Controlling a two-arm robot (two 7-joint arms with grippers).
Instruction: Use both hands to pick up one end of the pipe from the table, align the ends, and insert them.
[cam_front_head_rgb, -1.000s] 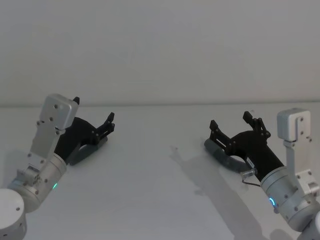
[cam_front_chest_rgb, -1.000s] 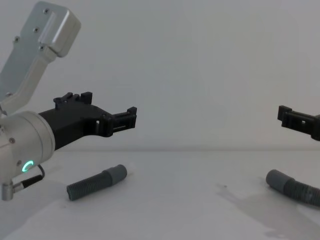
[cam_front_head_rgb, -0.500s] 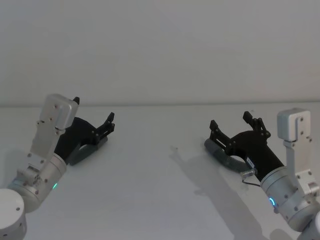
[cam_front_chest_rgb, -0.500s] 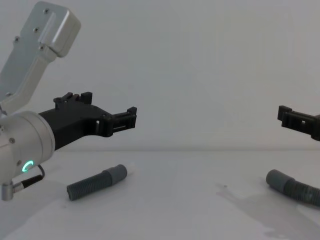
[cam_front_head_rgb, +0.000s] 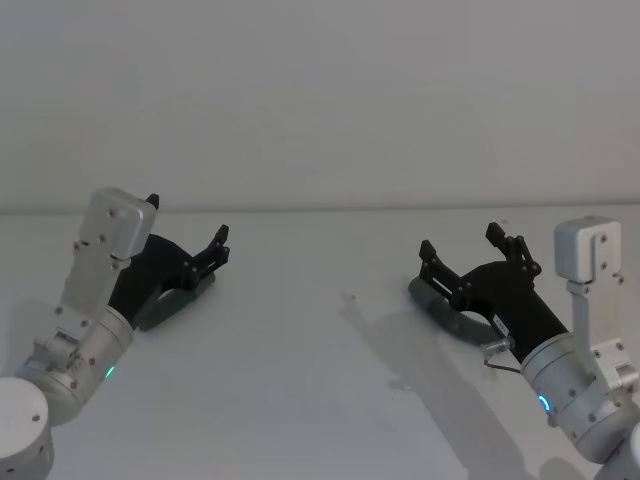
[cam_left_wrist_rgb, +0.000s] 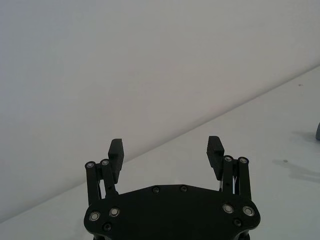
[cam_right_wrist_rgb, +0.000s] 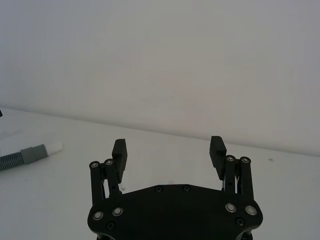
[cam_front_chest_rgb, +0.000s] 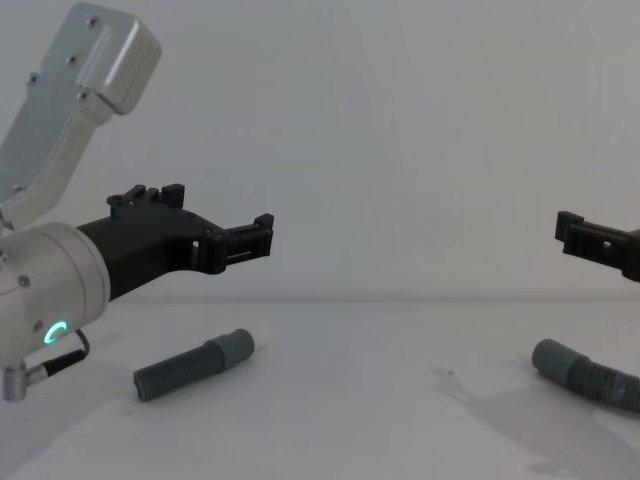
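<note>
Your table (cam_front_head_rgb: 320, 400) is wide and bare, and the two halves of the pipe lie well apart on it, one under each arm, so each side has its own pickup. Your left arm (cam_front_head_rgb: 90, 330) reaches forward and inward, and your right arm (cam_front_head_rgb: 580, 390) mirrors it; both slant slightly up with the wrists held off the surface. The left gripper (cam_front_head_rgb: 187, 225) hovers above its half with fingers spread wide and nothing between them, and the right gripper (cam_front_head_rgb: 461, 242) hangs the same way, spread and empty. The left pipe piece (cam_front_chest_rgb: 185, 367) lies flat, as does the right pipe piece (cam_front_chest_rgb: 590, 375), neither yet lifted. Its cuff (cam_front_chest_rgb: 235, 346) and the open sleeve (cam_front_chest_rgb: 550, 357) both point toward the middle, which should suit the join. The white tip (cam_right_wrist_rgb: 54, 147) on the left cuff looks like the part that must enter the sleeve
</note>
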